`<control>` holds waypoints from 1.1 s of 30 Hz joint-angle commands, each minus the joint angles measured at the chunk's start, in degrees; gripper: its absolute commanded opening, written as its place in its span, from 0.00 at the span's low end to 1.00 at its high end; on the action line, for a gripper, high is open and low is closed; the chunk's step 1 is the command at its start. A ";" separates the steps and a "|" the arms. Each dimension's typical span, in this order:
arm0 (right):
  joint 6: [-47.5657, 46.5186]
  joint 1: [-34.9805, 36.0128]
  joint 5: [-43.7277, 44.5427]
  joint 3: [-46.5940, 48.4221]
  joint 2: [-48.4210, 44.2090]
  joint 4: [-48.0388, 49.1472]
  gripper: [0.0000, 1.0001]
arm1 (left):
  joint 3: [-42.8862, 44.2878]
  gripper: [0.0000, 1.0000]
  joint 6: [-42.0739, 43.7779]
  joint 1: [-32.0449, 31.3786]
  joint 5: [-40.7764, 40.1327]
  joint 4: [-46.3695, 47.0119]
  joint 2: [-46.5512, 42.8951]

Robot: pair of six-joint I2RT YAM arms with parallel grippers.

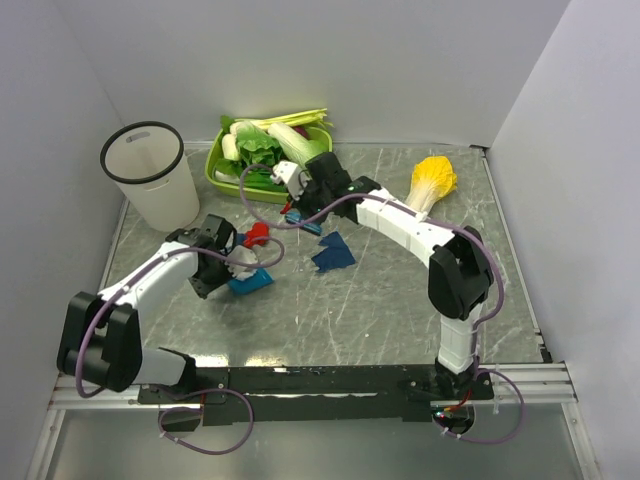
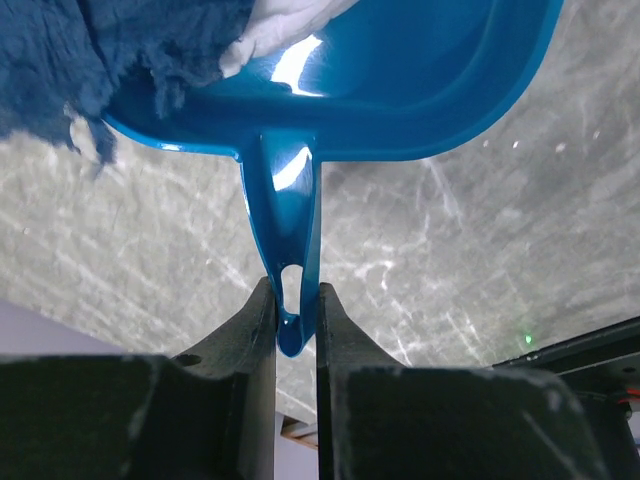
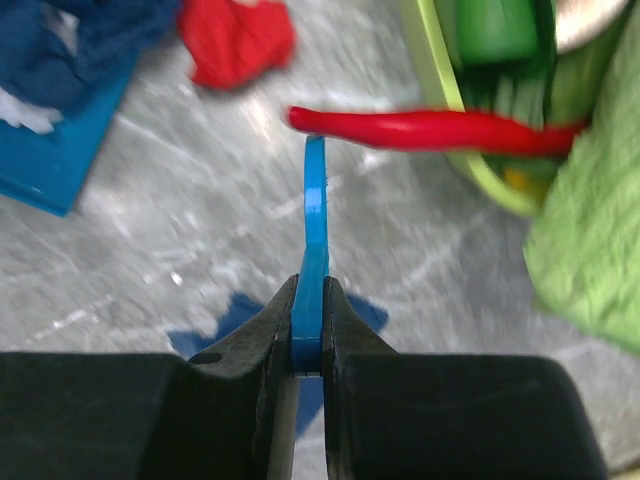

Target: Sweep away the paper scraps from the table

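Observation:
My left gripper point(image 1: 230, 263) point(image 2: 295, 290) is shut on the handle of the light-blue dustpan point(image 1: 252, 282) point(image 2: 400, 90), which rests on the table point(image 1: 380, 300). A white scrap point(image 1: 243, 261) point(image 2: 285, 25) and a dark blue scrap point(image 2: 60, 60) lie at the pan's mouth. A red scrap point(image 1: 257, 235) point(image 3: 237, 40) lies just beyond it. My right gripper point(image 1: 297, 200) point(image 3: 310, 285) is shut on a thin blue brush handle point(image 3: 316, 220) near the tray. Dark blue scraps lie below it point(image 1: 300, 218) point(image 3: 230, 318) and to its right point(image 1: 333, 253).
A white bin point(image 1: 150, 175) stands at the back left. A lime-green tray point(image 1: 214, 165) point(image 3: 430, 60) holds leafy vegetables, and a long red piece point(image 3: 430, 130) pokes out of it. A yellow cabbage point(image 1: 431, 181) lies at the back right. White walls surround; black rail point(image 1: 330, 380) in front.

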 commanded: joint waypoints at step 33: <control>8.72 6.66 -17.67 4.09 9.67 8.43 0.00 | 2.05 0.09 1.12 5.98 3.09 7.71 7.32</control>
